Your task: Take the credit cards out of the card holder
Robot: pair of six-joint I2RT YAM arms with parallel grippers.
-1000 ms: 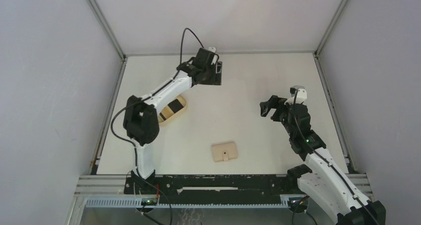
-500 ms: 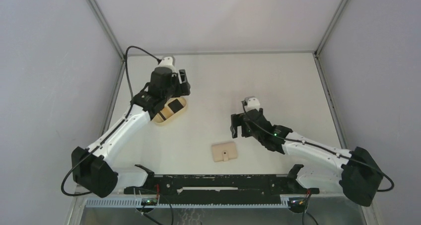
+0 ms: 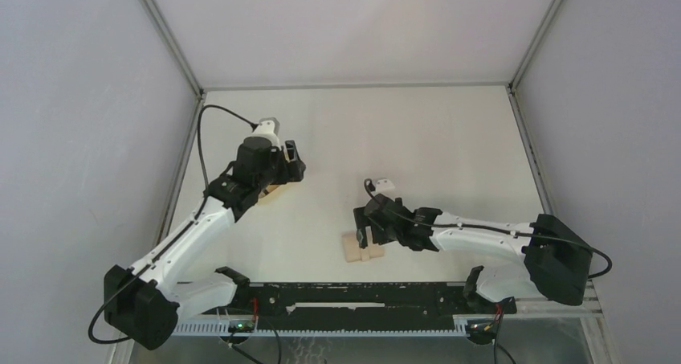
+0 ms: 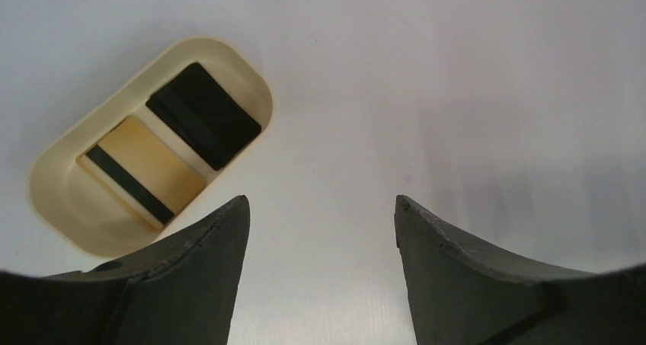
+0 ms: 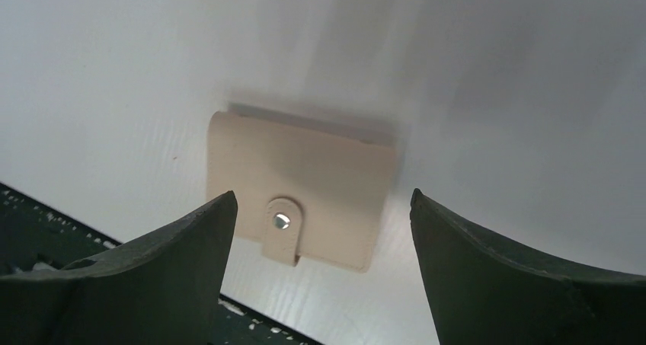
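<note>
Seemingly most of the job is behind me: the black card [image 4: 204, 115] and the tan card with the dark stripe [image 4: 141, 170] lie side by side inside the oval tray [image 4: 47, 189]. Both are out of the card holder [image 5: 305, 185], which sits flat on the table [image 3: 450, 155] near the front edge, well apart from the tray. The holder is folded, its tab down over the snap [image 5: 282, 221]. My left gripper [image 4: 320, 208] hangs over bare table just beside the tray, fingers spread and nothing between them. My right gripper [image 5: 321, 196] hovers over the holder with its jaws wide, one finger to either side of it in the wrist view, gripping nothing. If those two cards are all there were, I judge the task as good as done, with only pulling the arms clear left. If the holder has more, it must be unsnapped and emptied. That I cannot settle, since the folded holder hides its pockets. From the overhead camera the left wrist covers nearly all of the tray. There the right gripper also overlaps the holder's far edge, so I cannot tell how high the fingers stand above it. The right wrist view is slightly blurred around the holder's far edge.
</note>
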